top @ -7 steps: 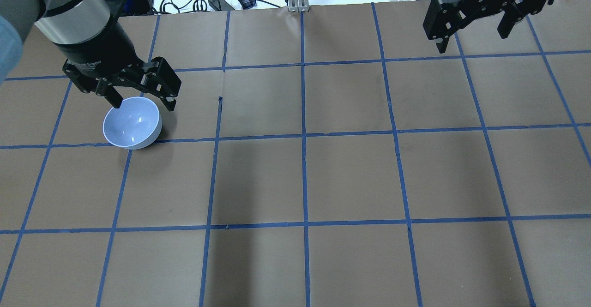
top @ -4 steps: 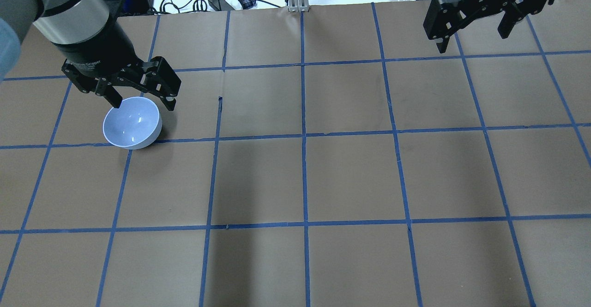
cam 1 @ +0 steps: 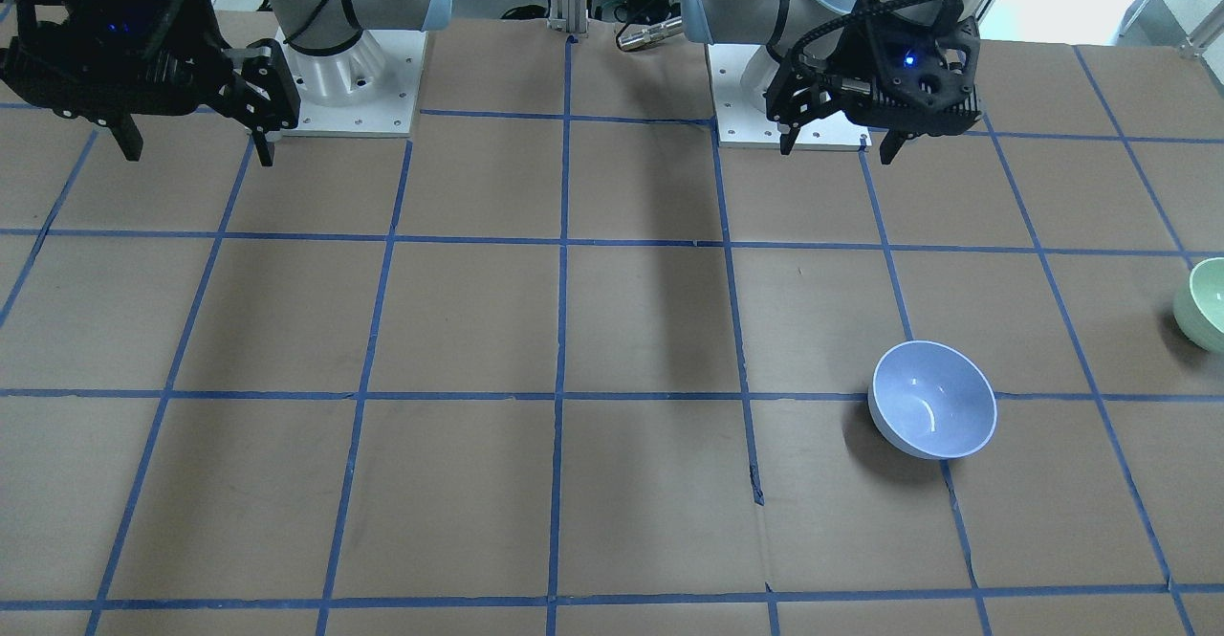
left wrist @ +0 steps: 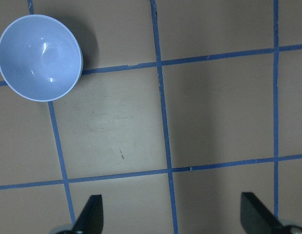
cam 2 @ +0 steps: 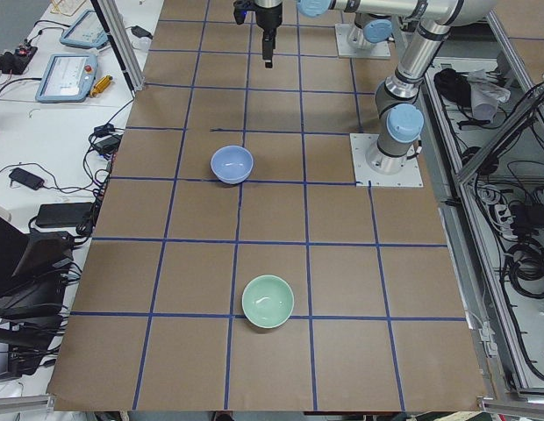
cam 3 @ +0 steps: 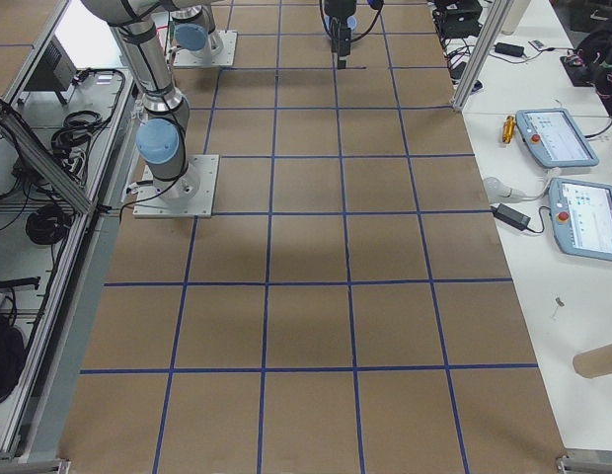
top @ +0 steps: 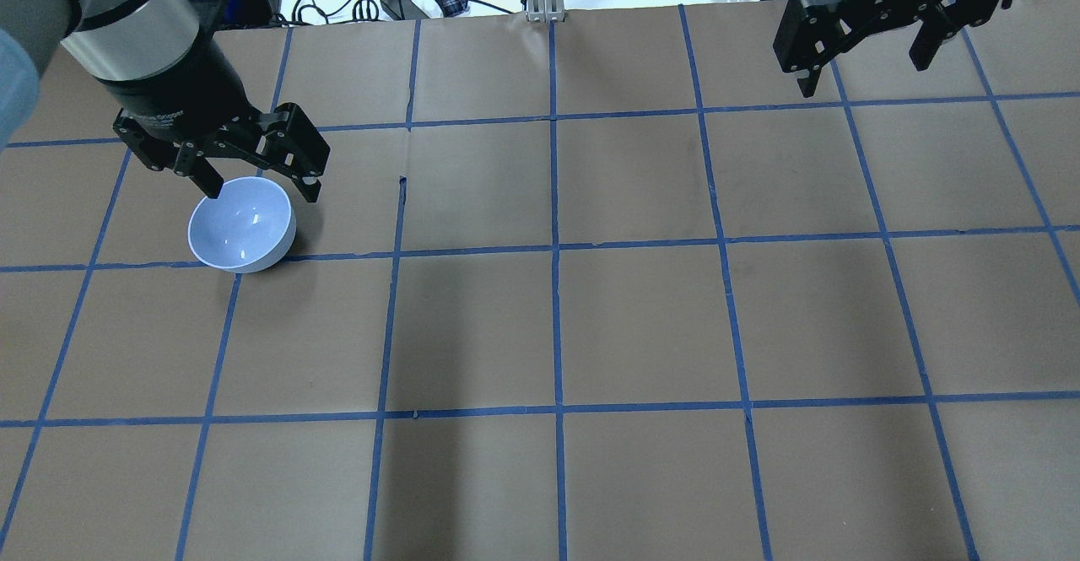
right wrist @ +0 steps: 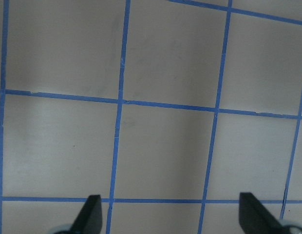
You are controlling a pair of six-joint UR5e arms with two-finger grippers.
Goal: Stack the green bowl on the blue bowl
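Overhead exterior view caught the left gripper [top: 261,183] and right gripper [top: 862,72] wide and empty, apparently because the green bowl [cam 2: 268,301], well apart from the blue bowl [top: 240,225], awaited pickup.

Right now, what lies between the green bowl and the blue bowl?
Only bare brown table paper crossed by blue tape lines separates the green bowl and the blue bowl; the exterior left view shows it.

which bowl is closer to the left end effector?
The blue bowl; it sits close by the left end effector, while the green bowl lies farther off, toward the table's left end.
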